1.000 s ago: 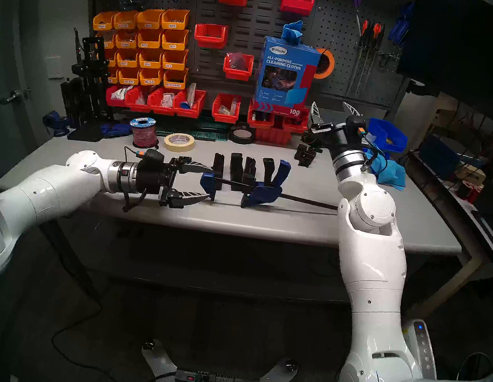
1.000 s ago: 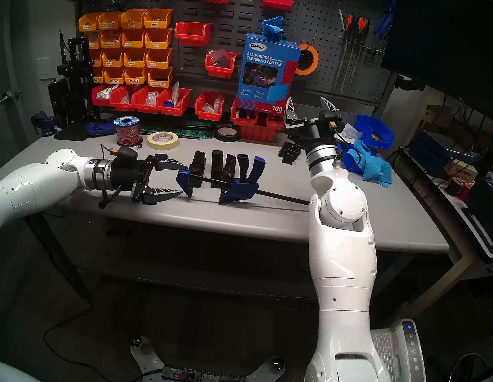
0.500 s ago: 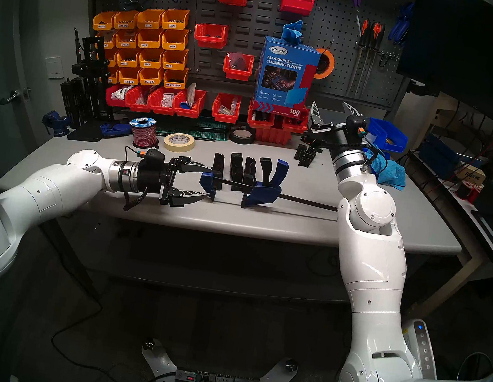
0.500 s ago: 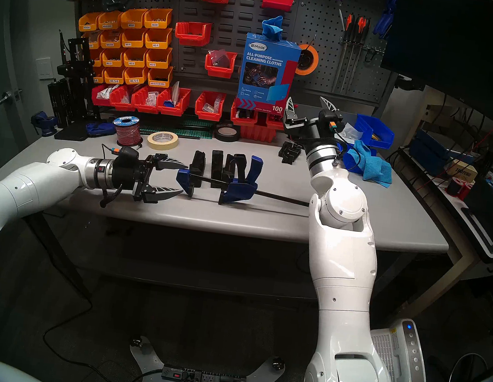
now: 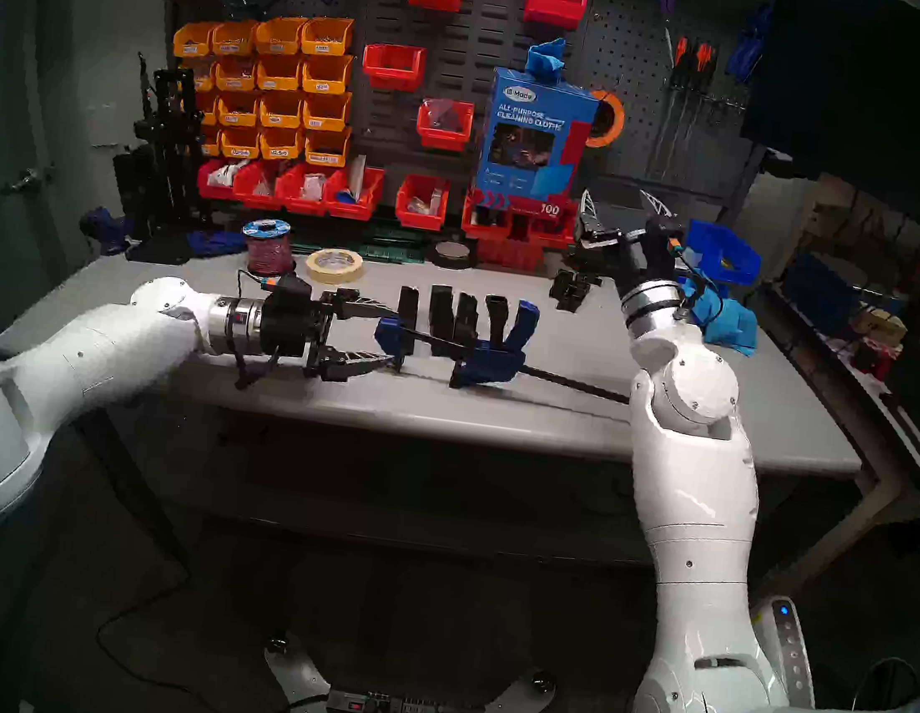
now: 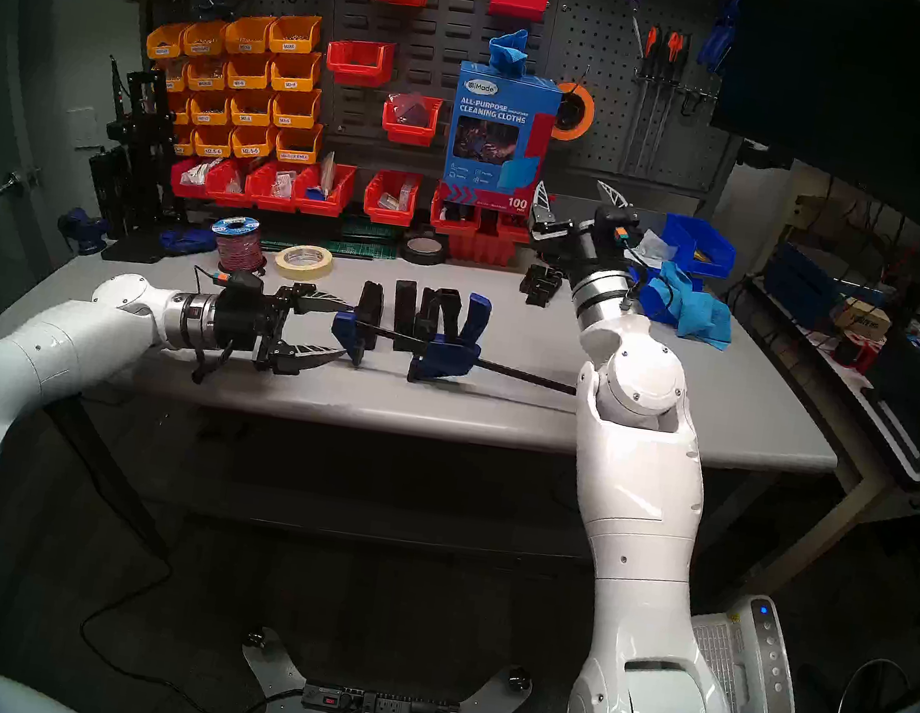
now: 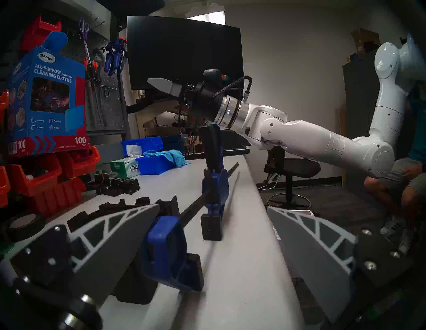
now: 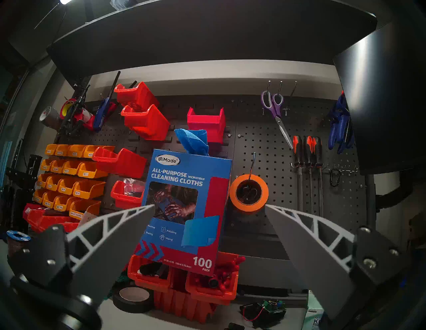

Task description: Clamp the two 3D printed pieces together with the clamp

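Observation:
The clamp (image 5: pixel 489 362) rests on the grey table (image 5: pixel 554 424), its bar running left to right and its handle (image 5: pixel 526 321) pointing up. Its fixed blue jaw (image 5: pixel 390 338) is at the left end. The black 3D printed pieces (image 5: pixel 440 312) stand upright just behind the bar, outside the clamp's jaws. My left gripper (image 5: pixel 390 338) is open, its fingertips on either side of the fixed jaw (image 7: pixel 166 248), which lies by the view's left finger (image 7: pixel 110 232) in the left wrist view. My right gripper (image 5: pixel 618 196) is open and empty, raised at the back right, facing the pegboard (image 8: pixel 209 206).
A masking tape roll (image 5: pixel 335 265) and wire spool (image 5: pixel 268 249) sit behind my left gripper. A cluster of small black parts (image 5: pixel 571 292), a blue cloth (image 5: pixel 730 324) and blue bin (image 5: pixel 722 253) are at the back right. Red bins (image 5: pixel 351 193) and a cloth box (image 5: pixel 532 141) line the back.
My left gripper has moved a little to the right onto the clamp's fixed jaw. The clamp's bar has swung slightly. The right arm has not moved.

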